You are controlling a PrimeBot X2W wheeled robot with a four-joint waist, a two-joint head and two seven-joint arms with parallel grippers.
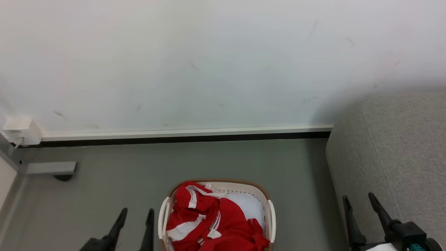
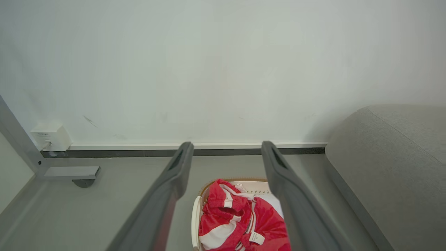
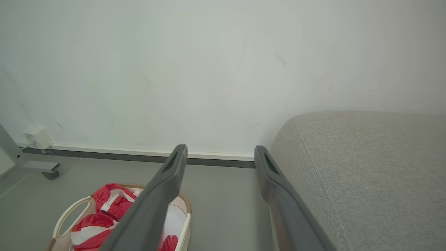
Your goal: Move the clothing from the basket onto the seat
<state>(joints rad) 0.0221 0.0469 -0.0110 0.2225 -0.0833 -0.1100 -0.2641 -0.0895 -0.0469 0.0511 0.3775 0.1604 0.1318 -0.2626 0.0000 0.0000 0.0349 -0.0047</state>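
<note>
Red clothing (image 1: 212, 219) with white stripes and a small label lies heaped in the white, brown-rimmed basket (image 1: 271, 212) on the floor at the bottom middle of the head view. My left gripper (image 1: 136, 212) stands open just left of the basket, nothing between its fingers. To the right, my right gripper (image 1: 359, 199) is open in front of the grey seat (image 1: 397, 153), apart from the basket. The left wrist view shows the clothing (image 2: 237, 219) and basket (image 2: 195, 219) between its open fingers (image 2: 181, 167). In the right wrist view the basket (image 3: 69, 212), clothing (image 3: 108, 205) and seat (image 3: 366, 167) appear.
A white wall (image 1: 209, 62) with a baseboard runs across the back. A white box (image 1: 21, 130) and a grey metal frame foot (image 1: 50, 168) sit at the far left. Grey floor (image 1: 209, 160) lies between the basket and the wall. A white cloth lies beside the red clothing in the basket.
</note>
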